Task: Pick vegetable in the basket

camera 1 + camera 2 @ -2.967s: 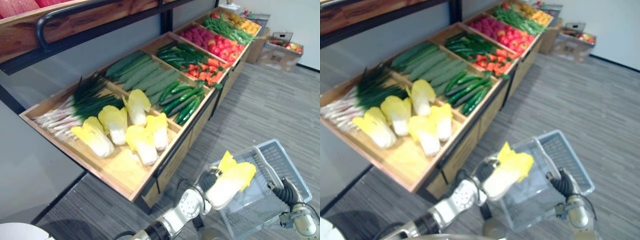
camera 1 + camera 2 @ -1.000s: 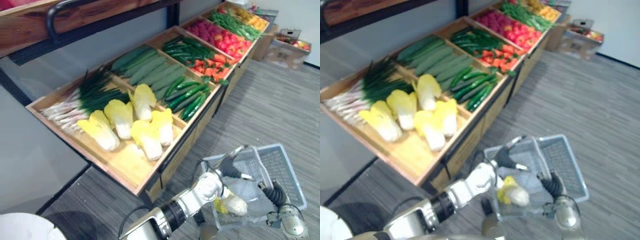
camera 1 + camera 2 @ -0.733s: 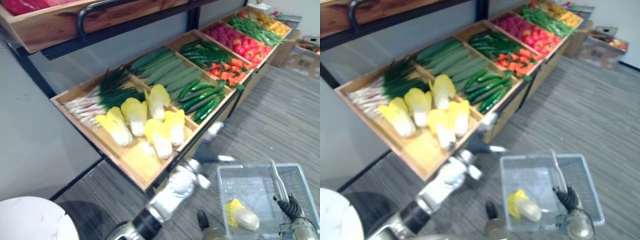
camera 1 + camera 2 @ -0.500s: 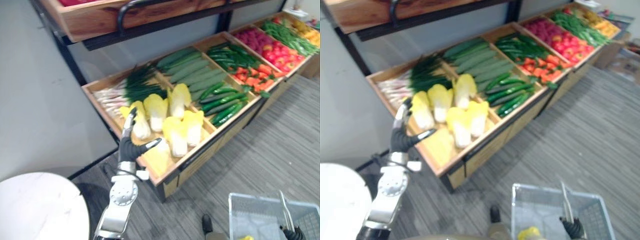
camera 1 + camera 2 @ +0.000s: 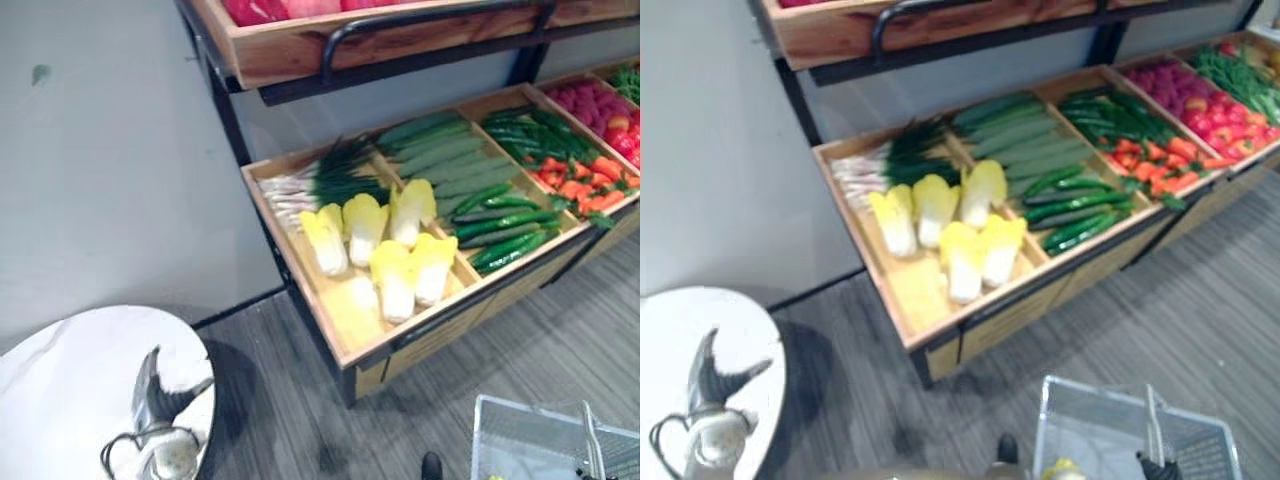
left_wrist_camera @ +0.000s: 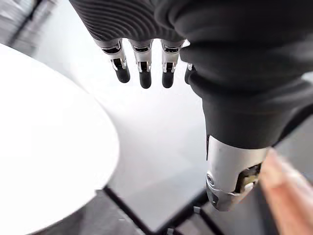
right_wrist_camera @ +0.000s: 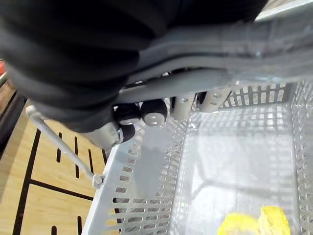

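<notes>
A clear plastic basket (image 5: 1095, 420) hangs at the lower right, and my right hand (image 7: 146, 111) is shut on its grey handle (image 7: 210, 73). One yellow napa cabbage (image 7: 254, 224) lies on the basket floor; its top also peeks up at the frame edge in the right eye view (image 5: 1064, 470). My left hand (image 5: 158, 398) is far to the left, above the round white table (image 5: 60, 380), open and empty with fingers (image 6: 143, 73) straight. Several more napa cabbages (image 5: 395, 275) lie in the nearest wooden crate (image 5: 345, 325) of the stand.
The stand also holds scallions (image 5: 330, 180), pale green gourds (image 5: 440, 150), cucumbers (image 5: 500, 225) and red-orange vegetables (image 5: 585, 180). An upper wooden shelf with a black rail (image 5: 420, 25) overhangs the crates. A grey wall (image 5: 110, 160) stands left of the stand; grey floor lies between stand and basket.
My left hand let go of the cabbage in the basket, drew back and swung left over the white table. The camera has turned left, so the basket sits lower right.
</notes>
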Tool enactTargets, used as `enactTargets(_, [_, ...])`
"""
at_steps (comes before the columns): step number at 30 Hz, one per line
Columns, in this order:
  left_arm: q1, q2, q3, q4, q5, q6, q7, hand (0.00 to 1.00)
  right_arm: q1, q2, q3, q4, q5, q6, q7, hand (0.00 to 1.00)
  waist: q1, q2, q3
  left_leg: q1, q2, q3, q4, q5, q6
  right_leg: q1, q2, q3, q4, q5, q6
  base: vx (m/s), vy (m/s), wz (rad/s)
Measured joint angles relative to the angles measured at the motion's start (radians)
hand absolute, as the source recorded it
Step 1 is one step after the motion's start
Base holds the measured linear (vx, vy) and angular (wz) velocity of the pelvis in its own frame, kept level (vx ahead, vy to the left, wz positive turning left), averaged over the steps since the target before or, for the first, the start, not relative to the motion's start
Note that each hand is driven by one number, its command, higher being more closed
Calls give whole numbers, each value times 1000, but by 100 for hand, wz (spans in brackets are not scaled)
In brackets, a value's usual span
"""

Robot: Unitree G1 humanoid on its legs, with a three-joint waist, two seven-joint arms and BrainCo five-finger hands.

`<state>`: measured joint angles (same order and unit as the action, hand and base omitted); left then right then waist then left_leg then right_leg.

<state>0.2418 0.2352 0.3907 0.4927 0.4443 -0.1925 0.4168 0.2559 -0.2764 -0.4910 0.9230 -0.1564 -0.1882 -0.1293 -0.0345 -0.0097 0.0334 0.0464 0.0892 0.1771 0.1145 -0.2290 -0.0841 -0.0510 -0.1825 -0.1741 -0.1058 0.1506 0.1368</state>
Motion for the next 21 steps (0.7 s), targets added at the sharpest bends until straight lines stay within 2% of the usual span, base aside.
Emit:
enactTargets(2, [7, -8, 25, 103, 0, 9, -2, 0, -5, 28, -14, 0, 2, 0, -16, 100, 14, -5, -4, 10, 1, 1, -13, 6, 0, 5, 1, -4, 0, -1, -2, -33, -44, 2])
enactTargets(4, [18, -27, 57, 219, -7, 19, -24, 0, -25, 45, -22, 0, 5, 0, -23, 100, 12, -7, -7, 12, 2, 4, -18, 6, 0, 5, 1, -4, -1, -1, -2, -48, -48, -5])
enactTargets(5, [17, -40, 69, 314, -6, 37, -57, 0, -40, 50, -39, 9, 7, 0, -25, 100, 11, -8, -8, 16, 4, 6, -24, 8, -1, 4, 0, -2, -1, -1, -2, -42, -48, -8])
enactTargets(7, [19, -45, 69, 402, -10, 46, -94, 0, -62, 49, -63, 34, 7, 0, -27, 100, 11, -10, -7, 25, 6, 15, -28, 8, -1, 4, 3, 8, -1, -2, -2, -25, -35, -16])
enactTargets(9, [19, -49, 72, 505, -10, 56, -165, 0, -83, 49, -89, 40, 6, 3, -29, 100, 11, -11, -7, 44, 9, 41, -45, 10, -5, 0, 11, 32, -1, -2, -2, -16, -33, -30])
enactTargets(12, [13, -60, 70, 546, -13, 66, -232, 0, -107, 48, -91, 67, 6, 6, -30, 100, 7, -12, -15, 48, 10, 69, -46, 8, -8, -17, 22, 62, -1, -1, -2, 1, -24, -31])
enactTargets(14, [-6, -74, 65, 549, -51, 66, -264, 0, -112, 48, -90, 80, 6, 13, -29, 100, 7, -14, -13, 62, 12, 84, -53, 8, -8, -16, 27, 74, -1, -1, -2, 17, -27, -20])
enactTargets(18, [-48, -89, -12, 554, -103, 66, -285, 0, -119, 48, -89, 106, 7, 15, -25, 100, -2, -18, -11, 86, 10, 108, -57, 3, -12, -9, 31, 98, 0, -1, -2, 7, -22, -19])
enactTargets(21, [-70, -89, -52, 554, -127, 66, -288, 0, -119, 51, -89, 107, 8, 15, -17, 100, -22, -19, -7, 96, 13, 122, -25, -18, -11, -11, 35, 115, 22, -1, -2, -27, -8, -21])
